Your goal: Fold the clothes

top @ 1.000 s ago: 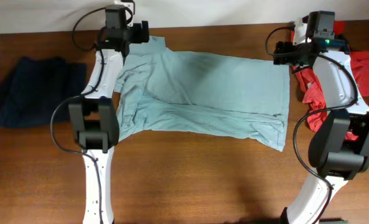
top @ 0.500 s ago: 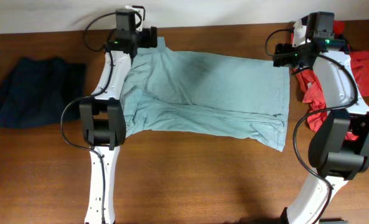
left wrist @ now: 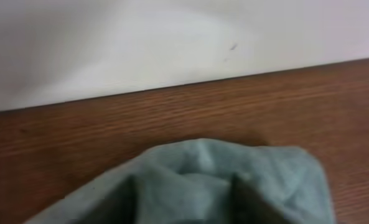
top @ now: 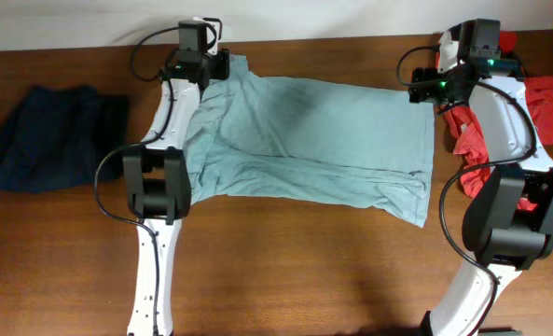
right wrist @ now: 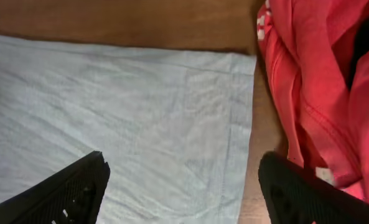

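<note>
T-shirt [top: 313, 140]: we are judging it limp, light — take far corners.
Left gripper [top: 224, 65]: cannot tell.
Right gripper [right wrist: 183, 165]: jaws apart.

Pale grey-blue T-shirt [top: 304, 140]: spread mostly flat mid table [top: 285, 271], closer to the far edge. It lies sideways, neck end toward the left edge, hem toward the right. Long creases run along its near side, and the near-right hem corner is wrinkled. Far-left corner is bunched into a small raised fold by the far edge; far-right hem corner lies flat and square.
Navy garment [top: 48, 135]: crumpled heap at the left edge, well apart from the T-shirt.
Red T-shirts [top: 542, 103]: rumpled pile with white lettering at the far-right corner, just beside the hem.
</note>
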### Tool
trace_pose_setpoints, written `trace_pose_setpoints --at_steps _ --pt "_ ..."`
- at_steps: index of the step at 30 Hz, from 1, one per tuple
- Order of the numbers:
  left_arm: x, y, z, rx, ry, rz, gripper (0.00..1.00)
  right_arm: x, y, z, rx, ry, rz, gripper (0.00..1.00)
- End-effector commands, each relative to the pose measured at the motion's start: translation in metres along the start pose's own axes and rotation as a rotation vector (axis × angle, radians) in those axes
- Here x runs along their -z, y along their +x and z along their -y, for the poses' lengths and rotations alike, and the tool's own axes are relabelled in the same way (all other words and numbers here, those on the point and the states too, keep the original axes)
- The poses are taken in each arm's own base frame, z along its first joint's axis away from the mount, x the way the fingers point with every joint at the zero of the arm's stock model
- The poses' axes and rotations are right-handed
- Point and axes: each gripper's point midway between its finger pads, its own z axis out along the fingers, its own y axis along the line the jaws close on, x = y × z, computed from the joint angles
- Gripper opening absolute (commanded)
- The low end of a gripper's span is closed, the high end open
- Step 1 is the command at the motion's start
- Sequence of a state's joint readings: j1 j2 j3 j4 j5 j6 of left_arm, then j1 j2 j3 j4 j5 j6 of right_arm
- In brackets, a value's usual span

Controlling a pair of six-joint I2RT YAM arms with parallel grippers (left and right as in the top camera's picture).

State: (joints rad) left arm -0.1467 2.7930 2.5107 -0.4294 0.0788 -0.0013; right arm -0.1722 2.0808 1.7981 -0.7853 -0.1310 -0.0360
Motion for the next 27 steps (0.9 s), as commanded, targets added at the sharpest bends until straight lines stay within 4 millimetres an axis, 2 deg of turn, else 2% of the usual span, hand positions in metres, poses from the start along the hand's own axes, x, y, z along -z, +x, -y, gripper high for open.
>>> trace_pose_setpoints --at_steps 1,5,13,15,16,18,20,21,27 --pt "-0.010 0.013 0.014 -0.012 0.024 -0.027 0.35 0.001 0.000 0.000 0.015 0.007 -0.005 0.81" --pt "-0.014 0.022 0.017 -0.013 0.027 -0.046 0.37 0.001 0.002 0.000 0.014 0.007 -0.014 0.81" --pt "-0.027 0.043 0.009 -0.012 -0.008 -0.081 0.59 0.001 0.002 0.000 0.014 0.006 -0.014 0.81" --pt "-0.028 0.046 0.009 -0.011 -0.010 -0.086 0.61 0.001 0.002 0.000 0.014 0.006 -0.014 0.81" --pt "-0.029 0.047 0.009 -0.011 -0.010 -0.087 0.57 0.001 0.002 0.000 0.014 0.006 -0.014 0.81" --pt "-0.029 0.048 0.009 -0.011 -0.010 -0.089 0.24 0.001 0.002 0.000 0.013 0.006 -0.014 0.81" --pt "-0.029 0.048 0.009 -0.011 -0.010 -0.090 0.05 0.001 0.002 0.000 0.014 0.006 -0.014 0.80" --pt "-0.029 0.047 0.009 -0.011 -0.010 -0.090 0.00 0.001 0.002 0.000 0.014 0.006 -0.014 0.80" --pt "-0.015 0.031 0.010 -0.010 -0.010 -0.099 0.00 0.001 0.001 0.000 0.014 0.007 -0.011 0.80"
